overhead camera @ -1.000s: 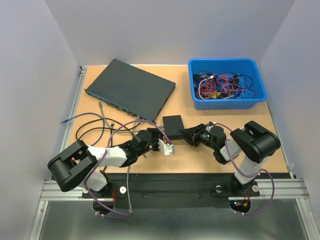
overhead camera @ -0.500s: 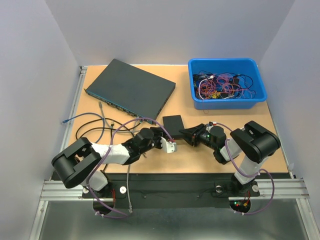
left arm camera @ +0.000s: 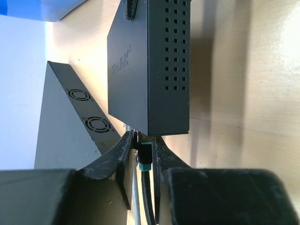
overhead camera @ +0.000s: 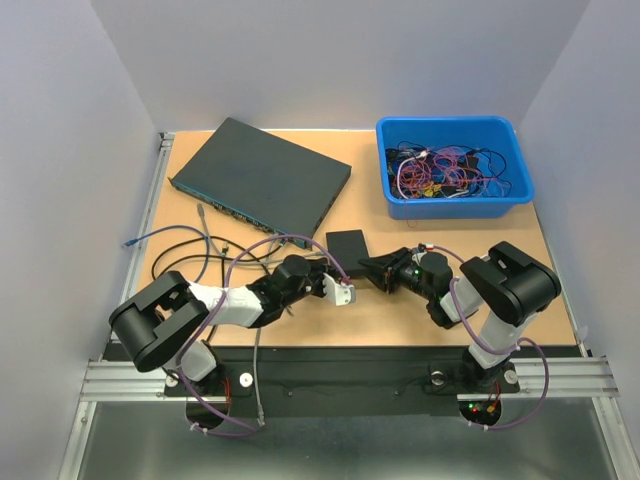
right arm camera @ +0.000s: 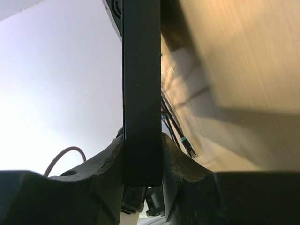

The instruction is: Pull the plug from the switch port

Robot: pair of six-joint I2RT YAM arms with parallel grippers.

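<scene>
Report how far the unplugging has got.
Done: the right gripper clamps the small black switch between its fingers, and the left gripper is closed on the plug with the green boot. In hand: the pull itself. Left: the plug's tip sits against the switch's edge, so it looks not yet out; whether it is fully seated cannot be told. It has to be drawn clear.
</scene>
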